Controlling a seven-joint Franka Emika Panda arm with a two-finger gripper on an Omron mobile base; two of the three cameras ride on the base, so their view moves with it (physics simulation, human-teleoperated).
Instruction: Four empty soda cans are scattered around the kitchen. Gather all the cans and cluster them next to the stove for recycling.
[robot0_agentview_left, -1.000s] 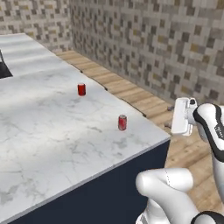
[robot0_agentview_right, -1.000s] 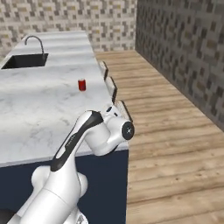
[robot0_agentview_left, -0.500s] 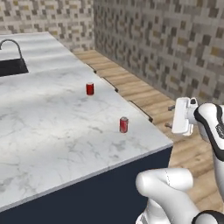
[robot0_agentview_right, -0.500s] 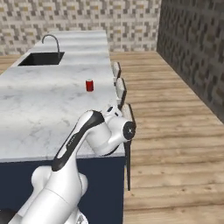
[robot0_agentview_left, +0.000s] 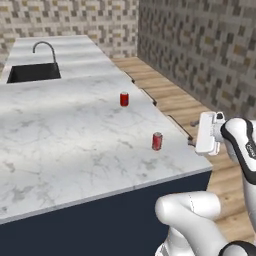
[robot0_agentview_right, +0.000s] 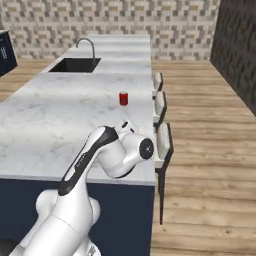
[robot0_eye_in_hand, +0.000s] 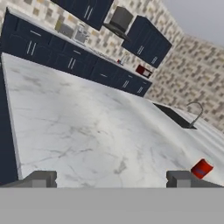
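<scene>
**With jaws wide and nothing held, the hand hangs off the island's corner**

While the marble island (robot0_agentview_left: 75, 135) spreads across the left base view, its sink (robot0_agentview_left: 34, 73) and curved faucet (robot0_agentview_left: 45, 49) sit far back at about 11 o'clock. Moving right, one red soda can (robot0_agentview_left: 124, 99) stands upright near the island's right edge, at roughly 11 o'clock from a second red can (robot0_agentview_left: 157, 141), which stands upright close to the near corner; the two are well apart. Further right, at 3 o'clock from that nearer can and past the counter edge, the gripper (robot0_agentview_left: 207, 133) hangs over the wood floor (robot0_agentview_left: 170, 95), its fingers spread fully and empty. Stool backs (robot0_agentview_left: 180, 127) line the island's side just beside it.

In the right base view the sink lies at 11 o'clock, a red can stands mid-counter, and the stools (robot0_agentview_right: 164, 142) run down the island's right edge, at 3 o'clock from the arm's elbow.

In the hand view, the two dark fingertips (robot0_eye_in_hand: 40, 179) rise far apart at the bottom, nothing between them but marble. Navy cabinets (robot0_eye_in_hand: 74, 59) run along the top left, and a red can shows just above the right fingertip, at about 4 o'clock.
</scene>
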